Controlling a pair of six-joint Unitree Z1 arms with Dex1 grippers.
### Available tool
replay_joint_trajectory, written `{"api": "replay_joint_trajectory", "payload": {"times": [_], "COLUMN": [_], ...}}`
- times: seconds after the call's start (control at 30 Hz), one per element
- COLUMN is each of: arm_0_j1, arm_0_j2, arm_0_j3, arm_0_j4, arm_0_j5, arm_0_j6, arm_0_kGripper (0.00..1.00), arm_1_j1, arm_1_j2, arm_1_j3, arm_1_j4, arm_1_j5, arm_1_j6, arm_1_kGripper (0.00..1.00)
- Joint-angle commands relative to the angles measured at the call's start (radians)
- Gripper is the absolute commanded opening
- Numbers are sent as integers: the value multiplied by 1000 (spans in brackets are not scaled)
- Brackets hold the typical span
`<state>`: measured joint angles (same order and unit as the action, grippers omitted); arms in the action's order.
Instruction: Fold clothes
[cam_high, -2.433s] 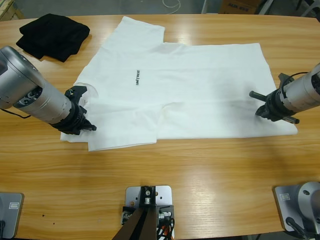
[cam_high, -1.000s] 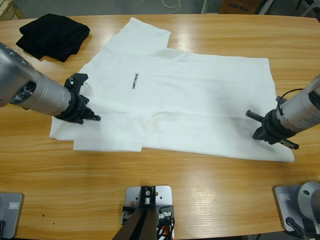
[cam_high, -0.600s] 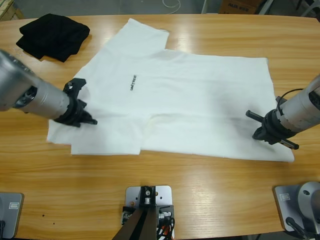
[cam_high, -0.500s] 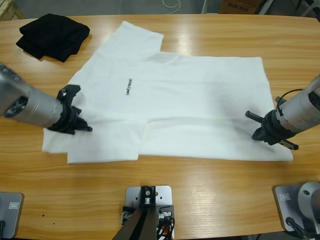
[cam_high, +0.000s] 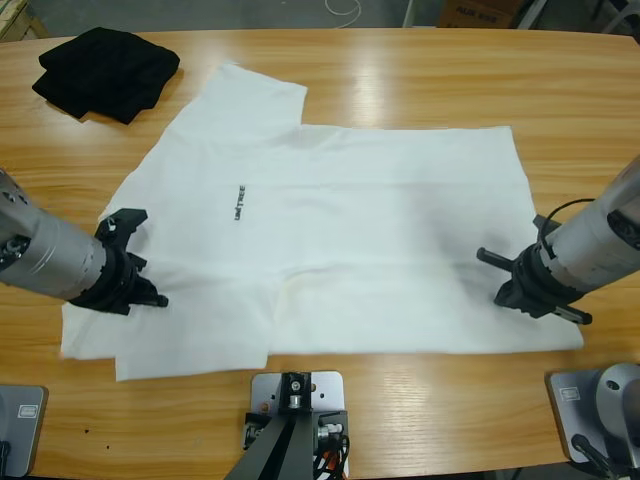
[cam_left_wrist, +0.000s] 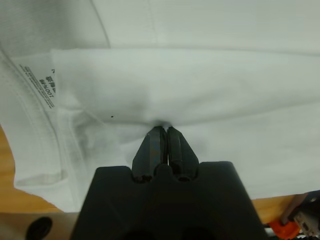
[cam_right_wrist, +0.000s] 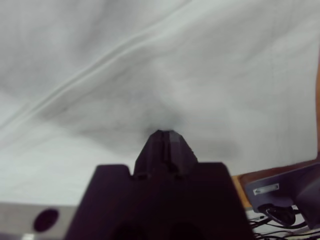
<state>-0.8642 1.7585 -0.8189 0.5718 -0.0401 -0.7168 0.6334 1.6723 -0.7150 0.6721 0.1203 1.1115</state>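
While spread flat, white T-shirt (cam_high: 370, 230) | left claw (cam_high: 135, 290) pinches collar end | right claw (cam_high: 515, 285) pinches hem

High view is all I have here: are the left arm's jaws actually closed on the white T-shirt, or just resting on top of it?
Observer: Closed. The left wrist view shows the left gripper with its jaws shut and a pucker of the white T-shirt pinched at their tips.
Operator: Which part of the shirt is that?
Observer: The neck label lies off to one side of the pinch, clear of the jaws.
Operator: And the right side?
Observer: The right wrist view shows the right gripper with its jaws shut too, cloth gathering into their tip.
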Motion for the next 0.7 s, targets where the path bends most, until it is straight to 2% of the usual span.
{"api": "replay_joint_trajectory", "payload": {"times": [0.03,0.07,0.1,0.13,0.17,0.2,0.23,0.27,0.3,0.43,0.5,0.57,0.67,0.7], "arm_0_j1": [-78,-78,-77,-69,-48,-17,21,64,110,236,256,259,333,366], "arm_0_j2": [63,62,60,55,46,31,13,-8,-24,-21,-16,-22,-4,16], "arm_0_j3": [60,57,53,45,31,14,-5,-25,-49,-199,-281,-350,-385,-395], "arm_0_j4": [75,76,78,84,94,104,110,111,111,113,142,190,187,172], "arm_0_j5": [-39,-33,-19,-3,12,31,48,64,75,91,91,91,78,54], "arm_0_j6": [-85,-91,-101,-112,-113,-107,-100,-81,-40,117,148,153,218,262], "arm_0_kGripper": [0,0,0,0,36,237,393,497,541,549,551,595,599,636], "arm_1_j1": [82,86,88,88,87,78,51,11,-36,-190,-223,-245,-324,-364], "arm_1_j2": [-2,-5,-15,-35,-66,-107,-141,-162,-168,-136,-117,-112,-97,-85], "arm_1_j3": [30,28,27,25,12,-11,-35,-55,-75,-157,-209,-246,-287,-295], "arm_1_j4": [28,26,25,30,47,59,73,81,84,90,111,121,85,71], "arm_1_j5": [24,16,12,10,-8,-41,-72,-94,-109,-121,-123,-123,-118,-94], "arm_1_j6": [66,66,57,34,14,-19,-68,-122,-183,-354,-413,-456,-562,-602], "arm_1_kGripper": [0,0,41,393,672,793,865,881,915,959,959,959,926,908]}}
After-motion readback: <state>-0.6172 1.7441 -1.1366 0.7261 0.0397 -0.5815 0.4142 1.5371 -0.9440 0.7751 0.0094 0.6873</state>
